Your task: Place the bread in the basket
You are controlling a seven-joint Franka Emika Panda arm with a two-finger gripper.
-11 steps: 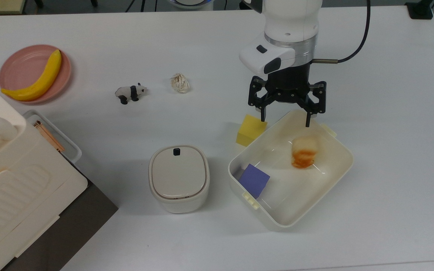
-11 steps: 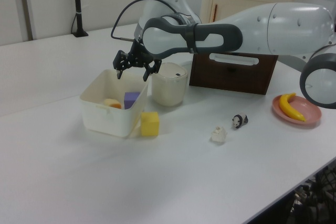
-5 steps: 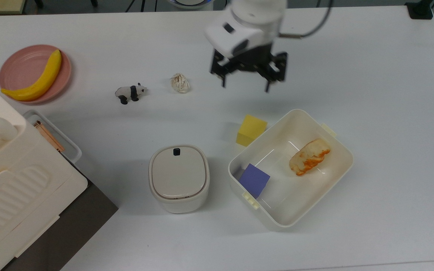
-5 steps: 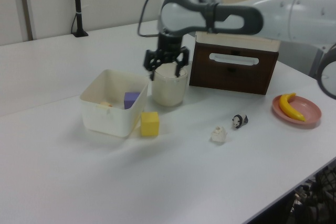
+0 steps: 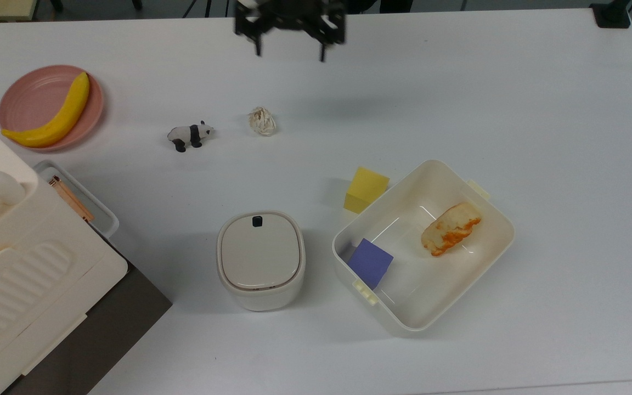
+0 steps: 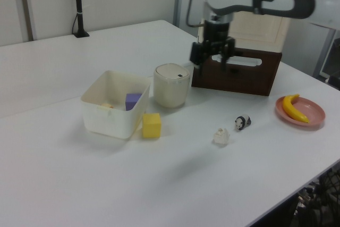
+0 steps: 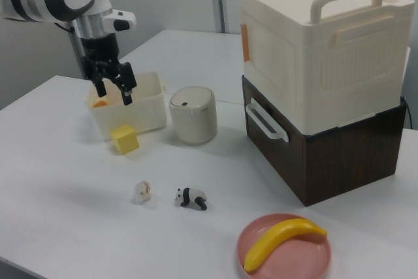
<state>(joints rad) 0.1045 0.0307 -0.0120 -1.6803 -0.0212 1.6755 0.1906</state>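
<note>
The toy bread loaf (image 5: 451,229) lies inside the cream basket (image 5: 500,245), at its 2 o'clock corner; likely light, glossy, best pinched across its short sides. The gripper (image 5: 289,52) hangs empty, fingers spread.

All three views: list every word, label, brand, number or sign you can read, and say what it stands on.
None: no readable text shows on anything.
The lidded bin carries a black button, unmarked.
The basket, the bread, the yellow block, the purple block and the stacked boxes are plain.
</note>
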